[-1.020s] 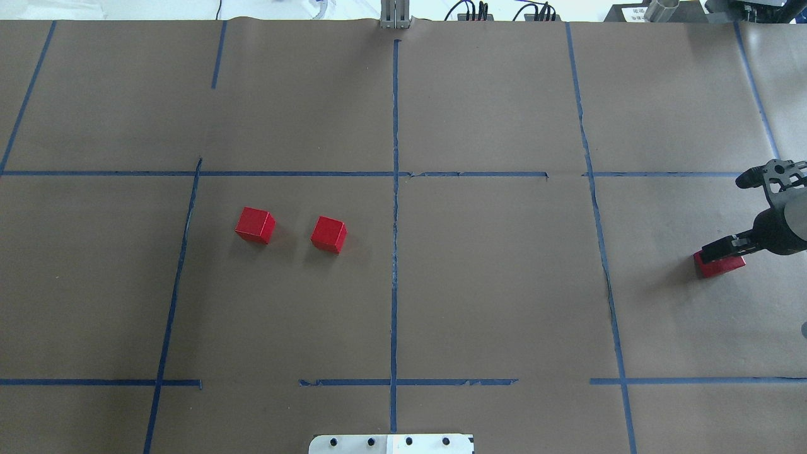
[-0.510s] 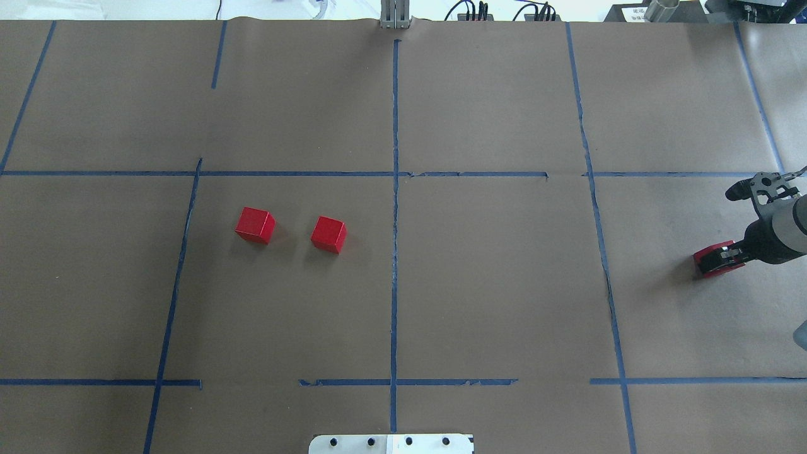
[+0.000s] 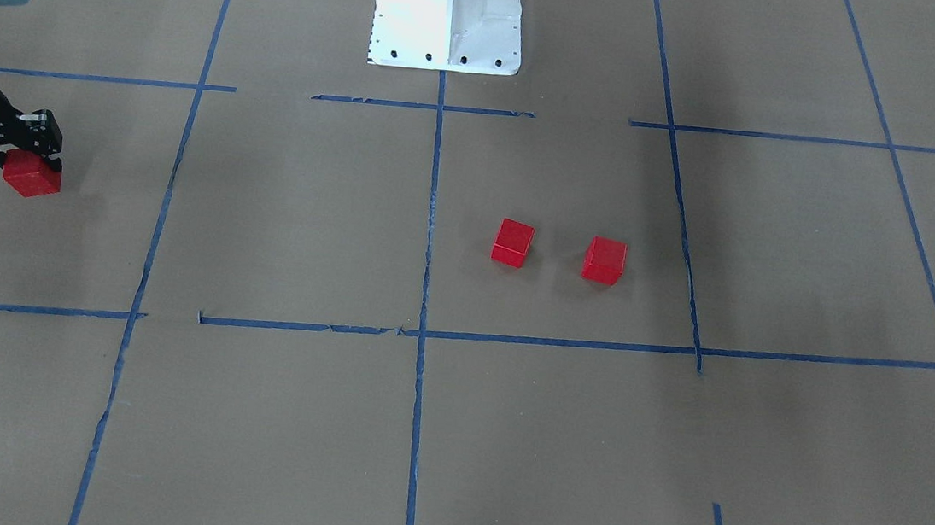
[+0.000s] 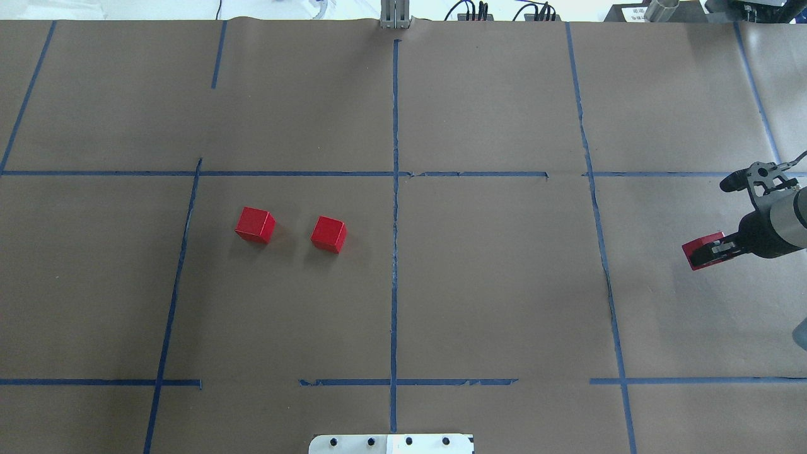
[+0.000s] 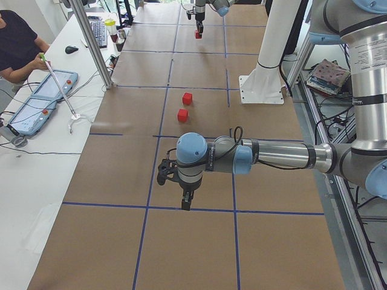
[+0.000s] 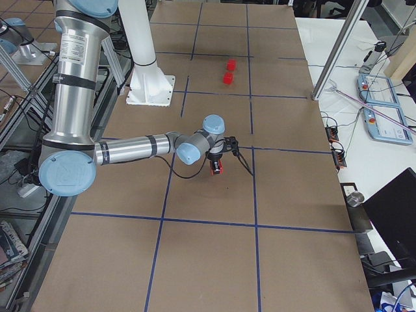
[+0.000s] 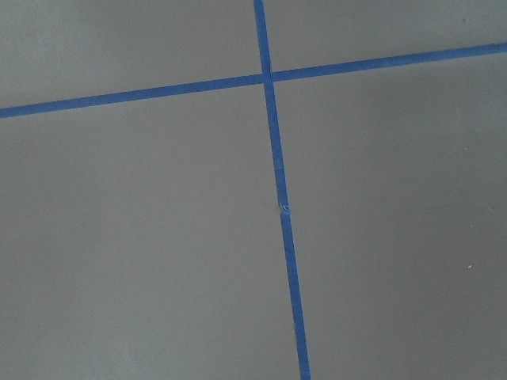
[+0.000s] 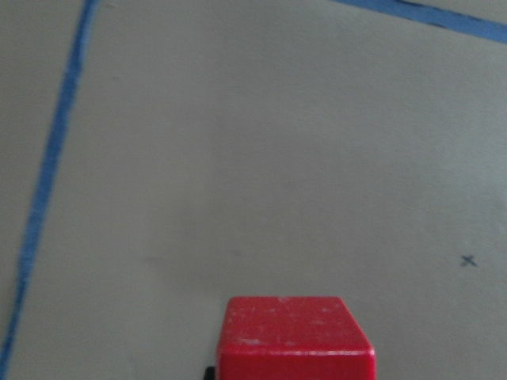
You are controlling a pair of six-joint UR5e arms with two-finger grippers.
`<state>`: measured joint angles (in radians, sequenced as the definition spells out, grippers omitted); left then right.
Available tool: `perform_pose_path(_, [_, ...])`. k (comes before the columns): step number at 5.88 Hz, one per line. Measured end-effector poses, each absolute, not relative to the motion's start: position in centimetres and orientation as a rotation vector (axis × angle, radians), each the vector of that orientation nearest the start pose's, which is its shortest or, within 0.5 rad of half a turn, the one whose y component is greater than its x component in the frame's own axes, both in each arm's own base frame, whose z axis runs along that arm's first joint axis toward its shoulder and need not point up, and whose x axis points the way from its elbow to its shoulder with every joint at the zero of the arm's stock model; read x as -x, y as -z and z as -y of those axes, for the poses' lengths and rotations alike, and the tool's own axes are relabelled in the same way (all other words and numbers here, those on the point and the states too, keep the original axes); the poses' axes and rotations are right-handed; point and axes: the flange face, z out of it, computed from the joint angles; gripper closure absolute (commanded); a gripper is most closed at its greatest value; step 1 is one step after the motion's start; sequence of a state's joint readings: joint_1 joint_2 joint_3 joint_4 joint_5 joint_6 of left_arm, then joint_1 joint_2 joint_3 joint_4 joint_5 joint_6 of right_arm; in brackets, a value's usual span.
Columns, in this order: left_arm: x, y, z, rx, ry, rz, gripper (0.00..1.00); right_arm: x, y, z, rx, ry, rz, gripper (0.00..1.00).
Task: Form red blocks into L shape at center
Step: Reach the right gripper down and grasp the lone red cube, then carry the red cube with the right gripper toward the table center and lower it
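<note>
Newly lifted and shifted leftward, red block [image 4: 701, 241], pinched tight by right gripper [image 4: 707, 252]; left gripper [image 5: 186, 201], spread impossible to tell

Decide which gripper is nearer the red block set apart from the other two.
Right. The right gripper is shut on that block; the left gripper hangs at the table's opposite end.

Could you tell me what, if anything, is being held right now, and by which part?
The right tool pinches one red block by two opposite sides near its top. The left tool holds nothing.
</note>
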<state>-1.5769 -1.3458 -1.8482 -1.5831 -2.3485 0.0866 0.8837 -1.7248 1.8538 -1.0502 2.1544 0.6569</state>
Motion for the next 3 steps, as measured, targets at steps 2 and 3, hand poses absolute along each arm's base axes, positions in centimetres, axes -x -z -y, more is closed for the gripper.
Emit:
perform_pose_path(2, [6.6,-62.0,40.1,-0.099,-0.102,-0.774,0.00,29.7,-44.0,37.8,-0.081,0.114,0.980,1.00])
perform_pose_path(3, [6.6,-61.8,40.1,-0.104,-0.105,-0.774,0.00,34.8,-39.2,36.5,-0.024,0.055,1.029,1.00])
